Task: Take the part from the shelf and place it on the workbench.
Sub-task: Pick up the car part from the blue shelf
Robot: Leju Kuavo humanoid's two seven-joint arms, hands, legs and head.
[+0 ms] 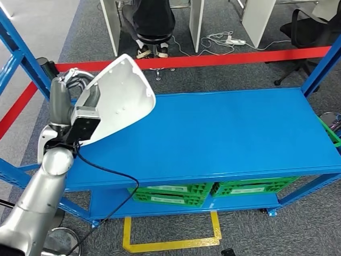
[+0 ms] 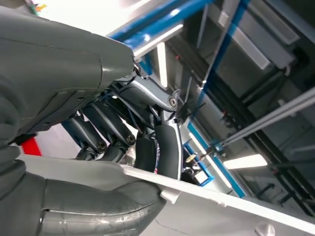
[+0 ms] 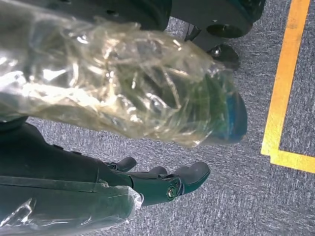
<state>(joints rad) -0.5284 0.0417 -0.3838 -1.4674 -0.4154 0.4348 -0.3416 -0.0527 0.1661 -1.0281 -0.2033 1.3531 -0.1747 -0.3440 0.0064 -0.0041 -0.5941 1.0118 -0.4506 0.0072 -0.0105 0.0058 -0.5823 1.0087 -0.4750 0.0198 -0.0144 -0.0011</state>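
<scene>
A white, shell-shaped part (image 1: 116,98) hangs tilted over the left end of the blue workbench top (image 1: 225,133), and my left hand (image 1: 74,80) grips it at its left edge. In the left wrist view the dark fingers (image 2: 111,132) curl over the part's thin white rim (image 2: 223,201) with the thumb beneath it. My right hand (image 3: 159,179) hangs over the grey carpet with its fingers stretched out and nothing in them; clear plastic film (image 3: 111,78) wraps the arm.
Green crates (image 1: 172,193) sit on the lower level under the blue top. Blue uprights stand at both ends. A red barrier belt is strung above the floor behind, with a seated person (image 1: 153,21) and an office chair (image 1: 305,32) beyond. Yellow tape (image 1: 172,242) marks the floor in front.
</scene>
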